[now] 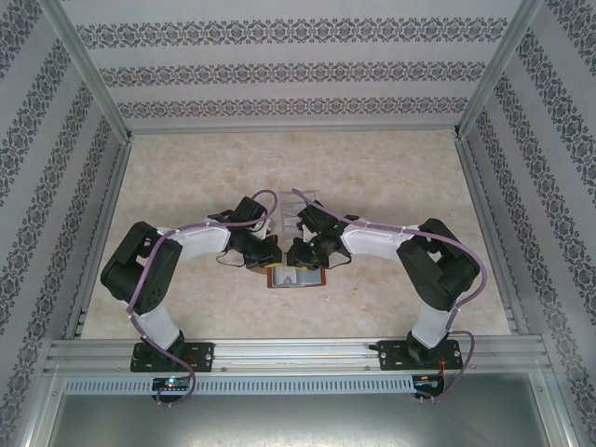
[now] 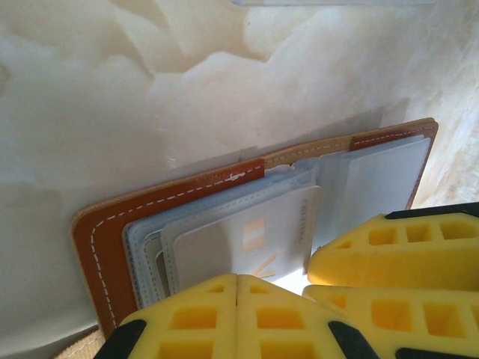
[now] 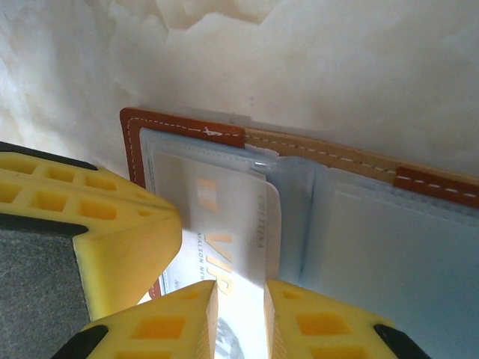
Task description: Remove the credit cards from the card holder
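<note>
Just starting: pinning the open card holder [image 3: 187, 131] to the table [image 3: 337, 67] with the shut left tool [image 2: 236, 288], putting the narrow right tool [image 3: 239, 293] around the tucked-in white credit card [image 3: 224, 217], cannot tell if gripping.

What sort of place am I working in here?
Probably a purpose-built robot test booth, not a lived-in room: patterned wallpaper panels close in three sides, an aluminium frame rail runs along the near edge, and the marble-look tabletop sits inside that frame.

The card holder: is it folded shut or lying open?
Open. The card holder lies spread flat on the table, pale grey-blue inside up, both halves showing, a whitish card in one pocket.
</note>
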